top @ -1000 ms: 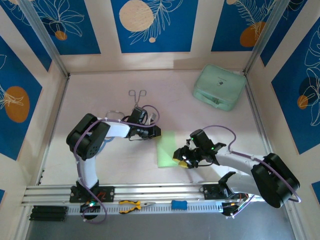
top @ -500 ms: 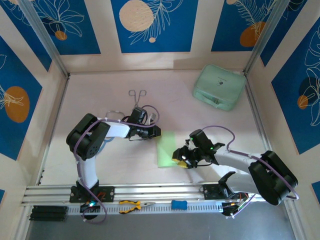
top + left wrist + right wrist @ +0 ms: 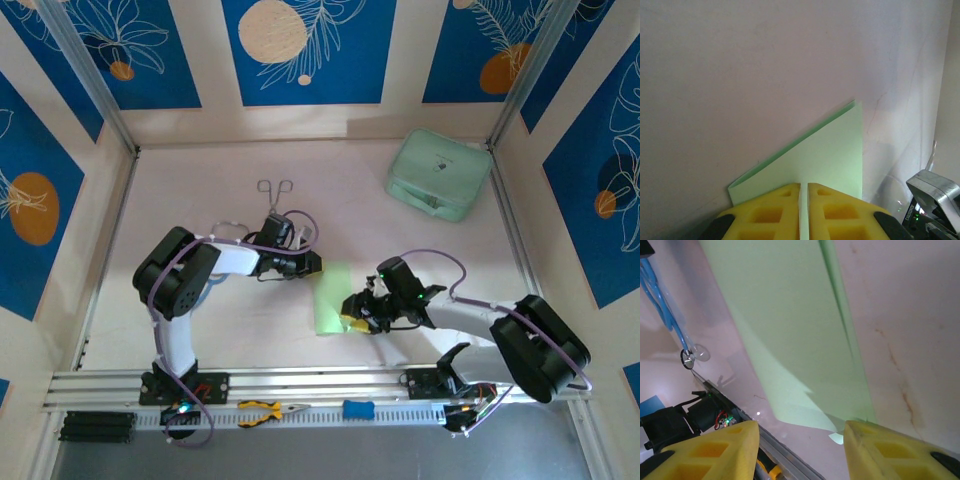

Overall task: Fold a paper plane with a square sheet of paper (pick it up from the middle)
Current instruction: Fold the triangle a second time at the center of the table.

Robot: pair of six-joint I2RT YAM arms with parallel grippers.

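Sheet of paper, light green and folded over into a narrow strip, lies flat on the pale table between the two grippers. The left gripper sits at the sheet's far left corner. In its wrist view its yellow pads are pressed together with only a hairline between them, right at the sheet's edge, where two layers show. Whether they nip the paper cannot be told. The right gripper is low at the sheet's near right edge, its yellow fingers spread wide, holding nothing, with the sheet's near corner just ahead of the gap. A mint-green case rests well beyond the sheet to the right. Metal tongs lie beyond the sheet to the left. Yellow-handled pliers lie nearer than the sheet, on the front rail.
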